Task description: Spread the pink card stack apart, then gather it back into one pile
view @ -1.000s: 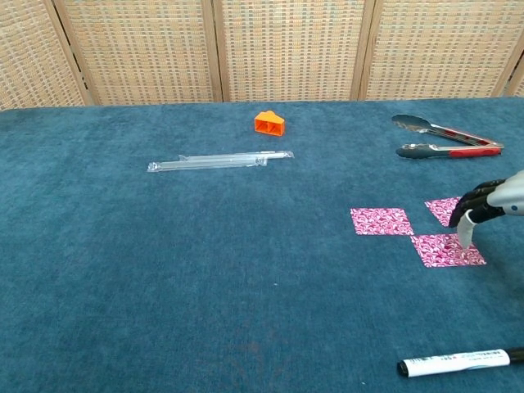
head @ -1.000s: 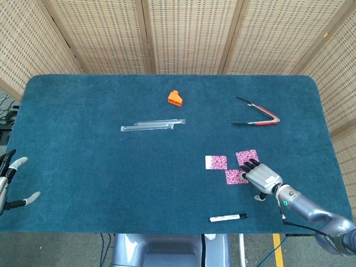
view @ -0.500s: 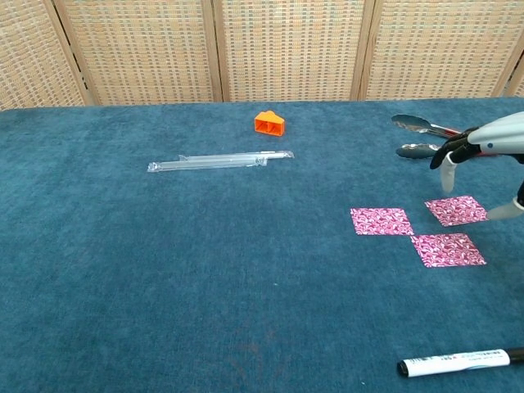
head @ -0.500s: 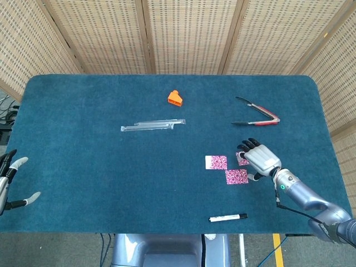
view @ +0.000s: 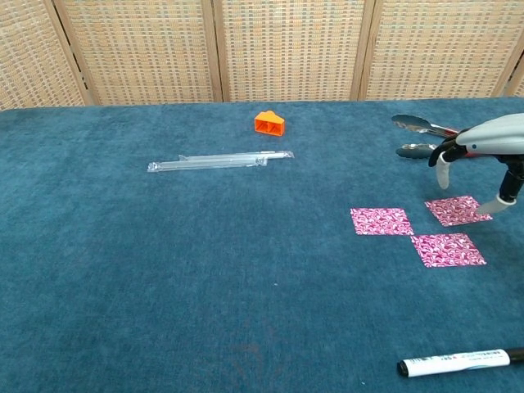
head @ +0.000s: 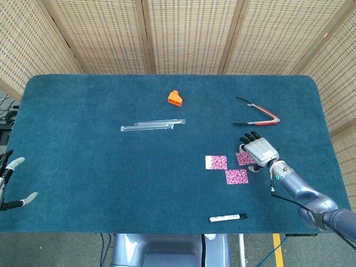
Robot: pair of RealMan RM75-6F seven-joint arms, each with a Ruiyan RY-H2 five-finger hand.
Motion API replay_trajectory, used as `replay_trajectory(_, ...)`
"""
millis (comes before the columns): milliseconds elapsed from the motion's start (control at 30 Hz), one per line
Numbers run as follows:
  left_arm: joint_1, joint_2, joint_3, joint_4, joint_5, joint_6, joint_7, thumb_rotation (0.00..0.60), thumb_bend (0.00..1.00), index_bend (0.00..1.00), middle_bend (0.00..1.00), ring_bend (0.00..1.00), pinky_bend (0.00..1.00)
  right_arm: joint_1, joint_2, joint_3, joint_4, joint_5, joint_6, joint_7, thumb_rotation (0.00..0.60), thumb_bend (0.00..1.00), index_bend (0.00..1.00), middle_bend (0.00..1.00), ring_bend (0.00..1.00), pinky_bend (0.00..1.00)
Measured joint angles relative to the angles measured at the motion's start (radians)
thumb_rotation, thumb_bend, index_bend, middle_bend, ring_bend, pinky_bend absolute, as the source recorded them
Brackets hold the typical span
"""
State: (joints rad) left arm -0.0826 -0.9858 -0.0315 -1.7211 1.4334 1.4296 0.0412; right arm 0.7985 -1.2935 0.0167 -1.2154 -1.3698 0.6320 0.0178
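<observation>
Wicker screens back the blue desk [head: 83,161]; from the head view, three pink cards [head: 216,162] are seen spread apart right of the table's centre, the right hand [head: 258,151] has been lifted off the front card to above the right-most one, fingers apart and holding nothing, while the left hand [head: 10,183] idles, released, at the left edge. From the chest view, the cards lie untouched, so spreading is judged done and gathering is judged next.

lab-like test setup | blue felt table [head: 83,156] | woven screen panels [head: 189,33] behind
</observation>
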Motion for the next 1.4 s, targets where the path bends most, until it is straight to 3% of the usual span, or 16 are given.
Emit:
replay_trajectory(633, 0.011, 0.016, 0.003, -0.007, 0.003, 0.014, -0.007, 0.429, 0.10, 0.17, 0.00, 0.00, 0.00, 0.000, -0.138, 0.022, 0.223, 0.058, -0.037, -0.001, 0.600, 0.26, 0.35, 0.14, 0.00, 0.00)
replay_trajectory(1400, 0.014, 0.021, 0.003, -0.024, 0.007, 0.021, 0.007, 0.430, 0.10, 0.17, 0.00, 0.00, 0.00, -0.031, -0.162, 0.012, 0.261, 0.045, -0.028, 0.006, 0.600, 0.26, 0.35, 0.14, 0.00, 0.00)
